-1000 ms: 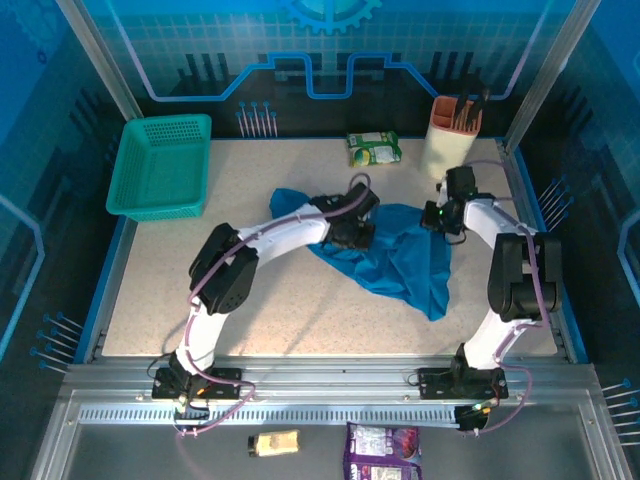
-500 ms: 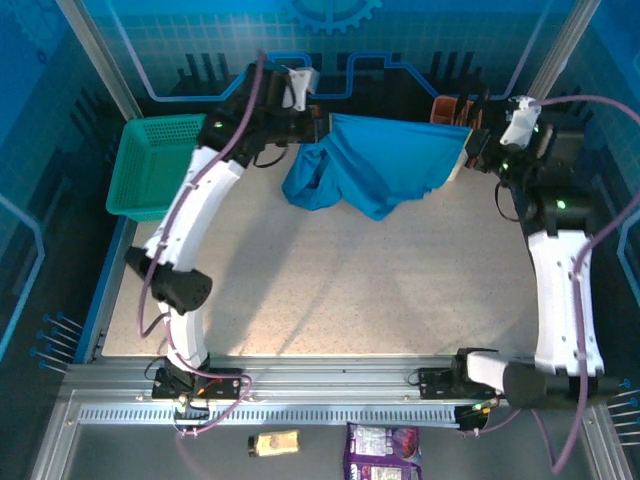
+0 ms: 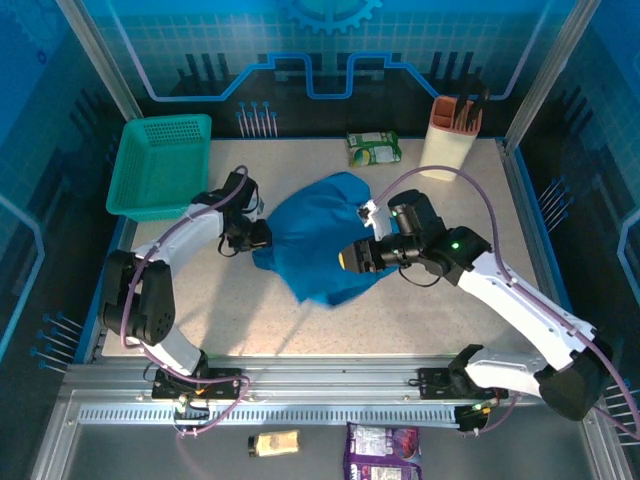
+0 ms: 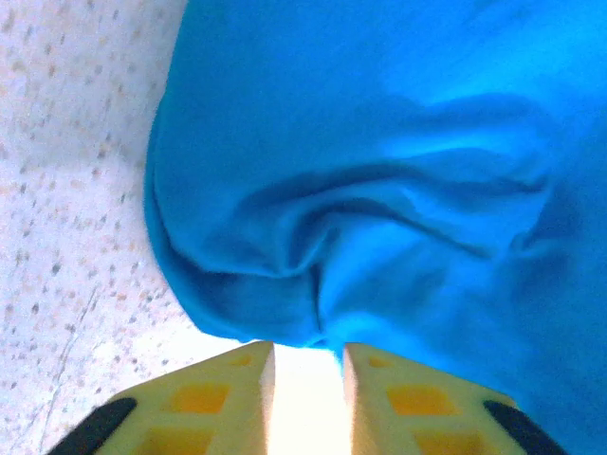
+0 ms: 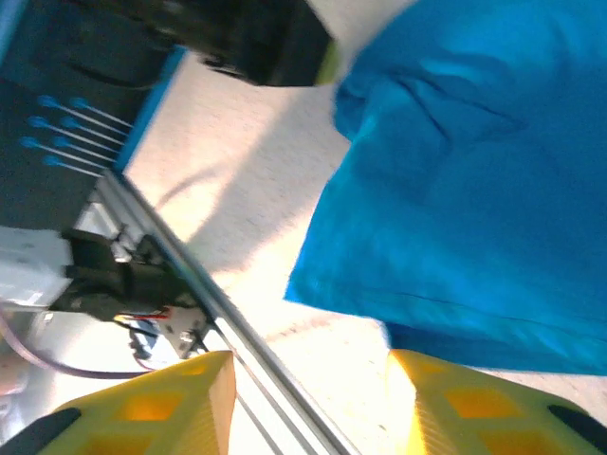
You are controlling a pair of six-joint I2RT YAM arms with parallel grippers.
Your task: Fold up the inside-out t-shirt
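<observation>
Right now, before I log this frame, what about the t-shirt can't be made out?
Top view: t-shirt sleeves and collar are lost in its own bunching; the right pincer overlaps its right side.
Left wrist view: it runs off the top and right edges.
Right wrist view: blurred, and cut by the right edge.

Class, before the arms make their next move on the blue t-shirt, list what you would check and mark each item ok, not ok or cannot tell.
1. Whole t-shirt on the table: ok.
2. Is the t-shirt flat: not ok, bunched.
3. Empty left gripper: ok, jaws slightly apart.
4. Empty right gripper: ok, jaws wide.
5. Teal basket apart from t-shirt: ok.
6. Collar and sleeves found: cannot tell.
</observation>
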